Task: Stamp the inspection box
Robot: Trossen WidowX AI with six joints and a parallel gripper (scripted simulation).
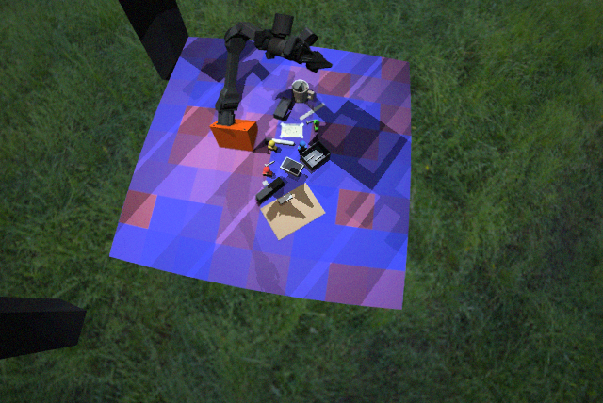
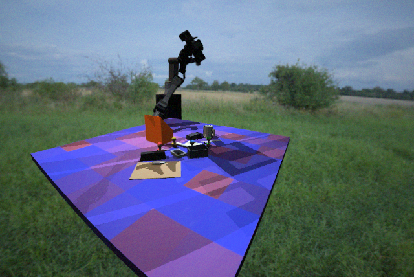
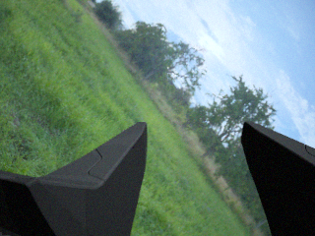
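Note:
The white card [image 1: 292, 130] lies mid-table; its box is too small to make out. The ink pad [image 1: 292, 166] [image 2: 178, 152] is a dark, pale-rimmed rectangle. Around them are small stamps with coloured knobs: green [image 1: 317, 124] [image 2: 208, 139], blue [image 1: 301, 145] [image 2: 192, 142], yellow [image 1: 271, 144] [image 2: 173, 139] and red [image 1: 267, 171] [image 2: 159, 144]. I cannot tell which is PASS. My gripper [image 3: 196, 131] [image 1: 325, 67] is partly open, with nothing between its fingers. It is high above the table's back, away from the stamps. The wrist view shows only grass, trees and sky beyond the fingers.
An orange block [image 1: 234, 137] [image 2: 155, 130] stands at the arm's base. A mug [image 1: 300, 91] [image 2: 208, 131] and a dark block [image 1: 283, 108] are behind the card. A black open box [image 1: 306, 163] [image 2: 198, 151] is beside the pad. A black bar [image 1: 269, 190] and tan board [image 1: 285, 230] [image 2: 150, 175] lie in front.

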